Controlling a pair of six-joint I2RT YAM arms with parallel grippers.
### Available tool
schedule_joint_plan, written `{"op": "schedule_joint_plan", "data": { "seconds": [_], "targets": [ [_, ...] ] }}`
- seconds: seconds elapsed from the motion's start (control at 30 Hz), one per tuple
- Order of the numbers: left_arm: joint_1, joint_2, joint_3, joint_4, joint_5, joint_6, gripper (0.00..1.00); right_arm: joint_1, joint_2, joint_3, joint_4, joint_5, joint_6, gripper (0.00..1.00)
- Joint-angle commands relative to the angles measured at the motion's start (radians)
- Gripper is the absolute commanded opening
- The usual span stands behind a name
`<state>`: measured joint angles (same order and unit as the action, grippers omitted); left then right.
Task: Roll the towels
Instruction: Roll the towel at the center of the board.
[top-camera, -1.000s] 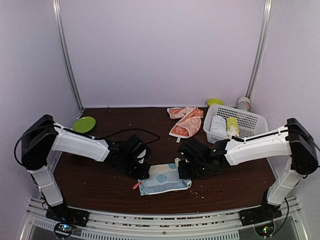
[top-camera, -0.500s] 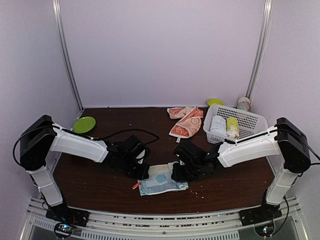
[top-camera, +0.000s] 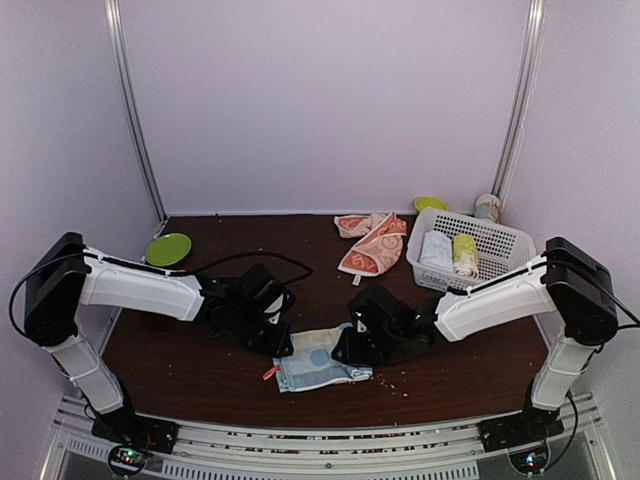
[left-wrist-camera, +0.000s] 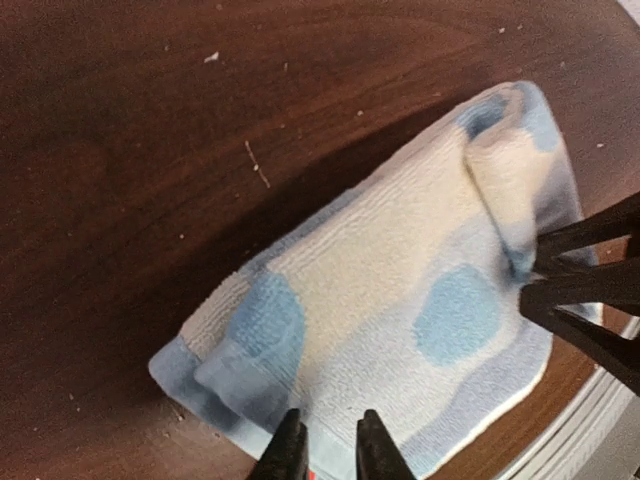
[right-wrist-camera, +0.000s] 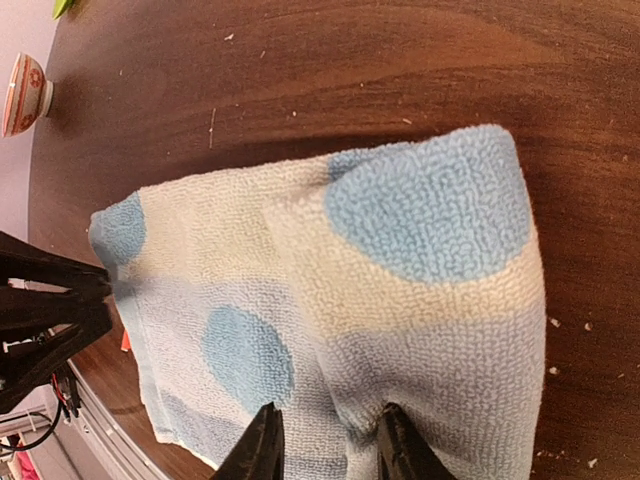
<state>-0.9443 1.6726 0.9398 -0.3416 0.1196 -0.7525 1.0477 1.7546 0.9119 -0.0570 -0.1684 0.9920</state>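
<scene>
A light blue dotted towel (top-camera: 320, 362) lay near the front edge of the tabletop (top-camera: 200, 385). The left hand (left-wrist-camera: 325, 448) was just above its left edge with parted fingers, and the right hand (right-wrist-camera: 325, 440) had its fingers open at the bunched right edge. The orange towel (top-camera: 372, 243) lay crumpled well behind, with bare wood between them.

No legible text or labels
</scene>
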Motion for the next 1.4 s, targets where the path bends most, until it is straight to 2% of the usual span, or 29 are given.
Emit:
{"op": "schedule_joint_plan", "data": {
  "seconds": [0.0, 0.17, 0.4, 0.6, 0.8, 1.17, 1.37],
  "targets": [
    [-0.001, -0.100, 0.076, -0.051, 0.010, 0.012, 0.20, 0.000, 0.023, -0.044, 0.022, 0.000, 0.002, 0.35],
    [-0.002, -0.074, 0.175, -0.021, 0.060, 0.015, 0.20, 0.000, 0.018, -0.060, 0.020, 0.015, -0.014, 0.35],
    [-0.001, 0.105, 0.321, 0.005, 0.134, 0.026, 0.07, 0.000, 0.010, -0.065, 0.009, 0.027, -0.027, 0.34],
    [-0.001, 0.205, 0.404, 0.014, 0.175, 0.035, 0.02, 0.000, 0.002, -0.072, 0.005, 0.026, -0.035, 0.34],
    [-0.001, 0.274, 0.427, 0.035, 0.220, 0.027, 0.00, 0.000, 0.003, -0.068, 0.002, 0.021, -0.039, 0.34],
    [0.007, 0.380, 0.430, 0.059, 0.221, 0.018, 0.00, 0.000, -0.025, -0.074, 0.000, 0.010, -0.050, 0.35],
    [0.022, 0.395, 0.417, 0.097, 0.228, 0.001, 0.00, 0.000, -0.081, -0.054, -0.097, 0.032, -0.109, 0.37]
  ]
}}
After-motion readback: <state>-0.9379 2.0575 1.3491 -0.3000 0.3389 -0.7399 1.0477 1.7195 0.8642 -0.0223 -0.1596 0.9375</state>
